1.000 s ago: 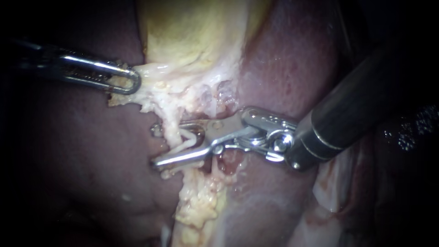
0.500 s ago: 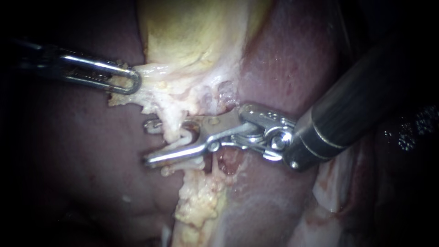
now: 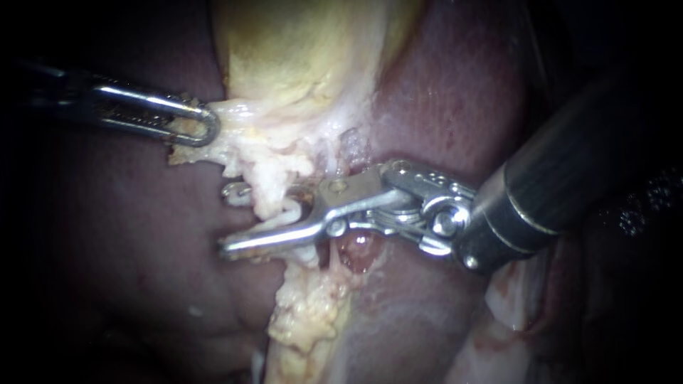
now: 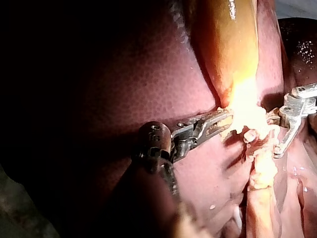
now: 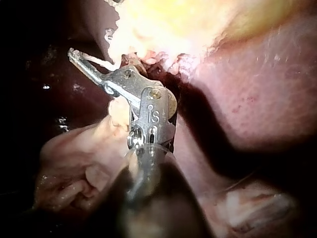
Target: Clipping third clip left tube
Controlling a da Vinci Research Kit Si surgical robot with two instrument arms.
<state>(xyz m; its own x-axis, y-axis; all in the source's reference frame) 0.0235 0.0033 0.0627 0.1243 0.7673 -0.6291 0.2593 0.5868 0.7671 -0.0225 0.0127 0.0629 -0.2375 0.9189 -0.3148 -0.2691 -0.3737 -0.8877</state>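
Observation:
The yellow gallbladder (image 3: 299,50) lies on the dark red liver (image 3: 441,92). A pale fatty band runs down from it and carries a whitish tube (image 3: 290,212). My right instrument (image 3: 226,219) reaches in from the right, its jaws open and straddling that tube, both jaws lying across the band. In the right wrist view the right instrument (image 5: 91,67) has a white clip between its jaws. My left instrument (image 3: 203,124) is shut on pale tissue at the gallbladder's lower edge, pulling it leftward. The left instrument (image 4: 225,121) shows the same hold in its wrist view.
A thin strand (image 3: 331,254) and a red raw patch (image 3: 359,252) lie just right of the tube, under the right instrument's hinge. Lumpy yellow fat (image 3: 306,320) continues below the jaws. Liver surrounds the band on both sides.
The right instrument's jaws have slid leftward across the tube, so their tips now reach further past the band. The left instrument and its hold have stayed put.

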